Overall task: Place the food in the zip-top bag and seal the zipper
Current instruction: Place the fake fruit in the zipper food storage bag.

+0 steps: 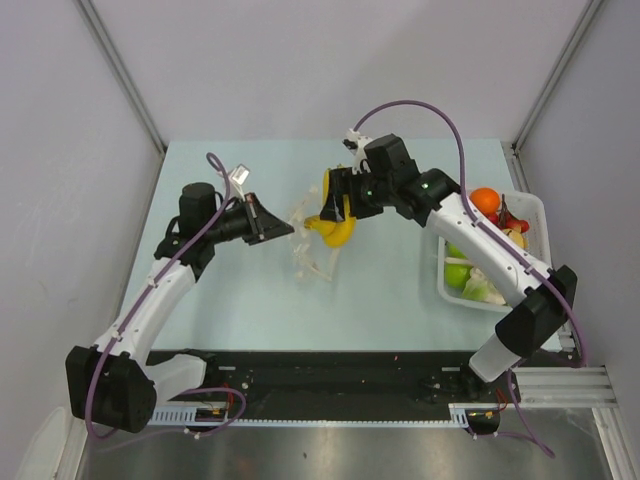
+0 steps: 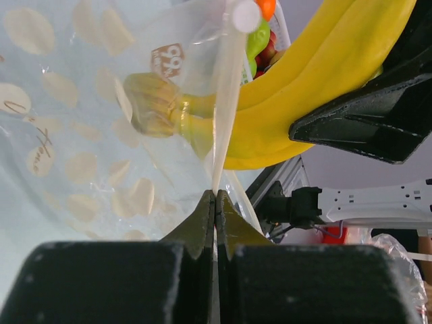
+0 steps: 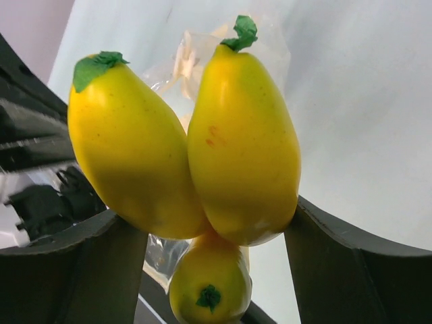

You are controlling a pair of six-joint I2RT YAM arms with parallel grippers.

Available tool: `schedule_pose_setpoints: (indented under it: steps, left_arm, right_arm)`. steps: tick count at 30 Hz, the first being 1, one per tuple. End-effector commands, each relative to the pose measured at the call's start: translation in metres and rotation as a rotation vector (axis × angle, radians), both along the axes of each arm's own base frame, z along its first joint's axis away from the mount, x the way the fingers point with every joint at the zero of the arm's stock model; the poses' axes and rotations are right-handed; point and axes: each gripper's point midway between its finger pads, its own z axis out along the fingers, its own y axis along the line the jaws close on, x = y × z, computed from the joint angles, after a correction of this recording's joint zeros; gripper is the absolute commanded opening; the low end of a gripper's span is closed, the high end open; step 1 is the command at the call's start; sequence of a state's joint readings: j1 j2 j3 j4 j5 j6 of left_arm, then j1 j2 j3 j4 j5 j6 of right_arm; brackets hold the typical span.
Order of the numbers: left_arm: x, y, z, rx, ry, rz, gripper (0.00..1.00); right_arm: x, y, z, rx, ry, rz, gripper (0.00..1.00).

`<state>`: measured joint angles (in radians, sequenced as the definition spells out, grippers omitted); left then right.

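Pale green table (image 1: 230, 290), grey walls behind. Left gripper (image 2: 216, 197) pinched tight on edge of zip-top bag (image 2: 81, 135), mid-frame in top view. Right gripper (image 1: 336, 207) clamped round yellow bananas (image 3: 243, 135), stem ends at bag's mouth. White basket (image 1: 531, 203) at right edge holds orange (image 1: 485, 199) and green apples (image 1: 456, 275)

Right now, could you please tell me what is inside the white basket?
An orange, small red fruits, green apples and something pale; the right arm hides the basket's middle.
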<state>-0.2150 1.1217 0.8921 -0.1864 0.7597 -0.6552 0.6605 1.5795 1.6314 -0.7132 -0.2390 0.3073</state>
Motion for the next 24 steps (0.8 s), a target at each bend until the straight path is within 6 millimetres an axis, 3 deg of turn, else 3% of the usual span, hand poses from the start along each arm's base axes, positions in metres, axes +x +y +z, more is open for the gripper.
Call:
schedule_pose_setpoints:
  steps: [1,6,14,19,20,22,23,24]
  left_arm:
    - [0.002,-0.004,0.018,-0.032,-0.061,0.010,0.00]
    - [-0.002,-0.011,0.019,-0.103,-0.011,-0.011,0.00]
    - [-0.004,-0.021,0.028,-0.244,0.059,-0.038,0.00]
    - [-0.007,-0.022,0.030,-0.277,0.084,-0.044,0.00]
    - [-0.008,-0.021,0.030,-0.276,0.084,-0.046,0.00]
    - [-0.008,-0.018,0.030,-0.278,0.083,-0.038,0.00]
    - [-0.008,-0.016,0.030,-0.278,0.084,-0.036,0.00]
    - [-0.008,-0.014,0.029,-0.279,0.084,-0.032,0.00]
  right_arm:
    - [0.016,0.016,0.031,0.092,0.008,-0.123,0.00]
    - [0.019,0.036,0.042,0.203,0.036,-0.122,0.00]
    - [0.028,0.047,0.017,0.176,-0.122,-0.192,0.00]
    - [0.016,0.060,-0.002,0.098,-0.214,-0.164,0.05]
    - [0.014,0.058,-0.011,0.073,-0.217,-0.147,0.13]
    - [0.006,0.058,-0.010,0.069,-0.232,-0.101,0.30]
    - [0.003,0.058,-0.009,0.071,-0.243,-0.081,0.55]
    - [-0.002,0.055,-0.004,0.066,-0.272,-0.045,0.68]
